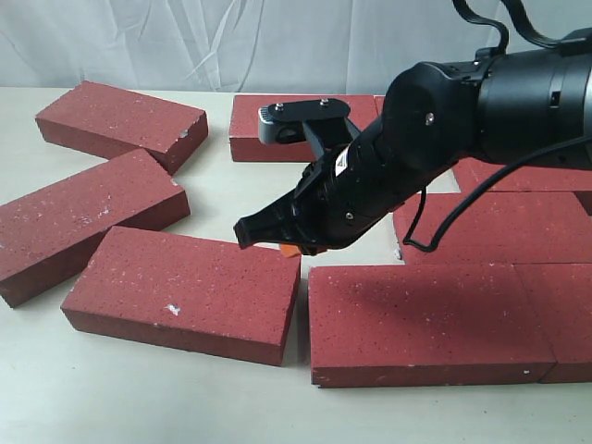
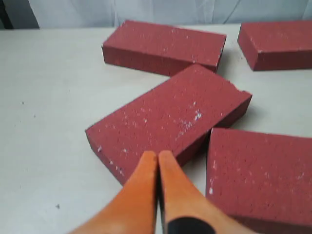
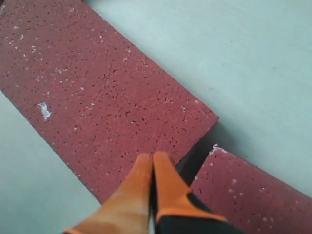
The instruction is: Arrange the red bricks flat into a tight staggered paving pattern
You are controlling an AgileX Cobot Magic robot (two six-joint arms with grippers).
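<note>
Right gripper (image 1: 289, 248) (image 3: 152, 158) had its orange fingertips pressed together with no gap between them and nothing held. It hung over the far right corner of the front-left brick (image 1: 185, 291) (image 3: 97, 87); whether the tips touched the brick's surface could not be told. That brick lay flat close to the desk's near edge, a little askew to it, with a white chip on its top face. A narrow dark gap parted it from the front-right brick (image 1: 425, 319) (image 3: 243, 195), which lay flat and square to the near edge. This one butted against another brick (image 1: 566, 314) toward the near right corner. Behind that pair, more of the red bricks (image 1: 499, 227) lay flat and packed close together, partly hidden by the black arm (image 1: 499, 102).

Left gripper (image 2: 157, 157) likewise had its orange fingertips pressed together and empty, held up short of the slanted brick (image 1: 88, 222) (image 2: 170, 117). The slanted brick lay flat toward the left edge, turned at an angle, with one corner just beside the front-left brick. The back-left brick (image 1: 120, 125) (image 2: 163, 46) lay flat toward the far left corner, apart from the slanted one. The back-centre brick (image 1: 254, 134) (image 2: 278, 44) lay along the far edge, its right part hidden behind the right gripper's body. The pale desk (image 1: 231, 398) showed bare between the loose bricks on the left, and a white curtain (image 1: 231, 42) hung behind the far edge.
</note>
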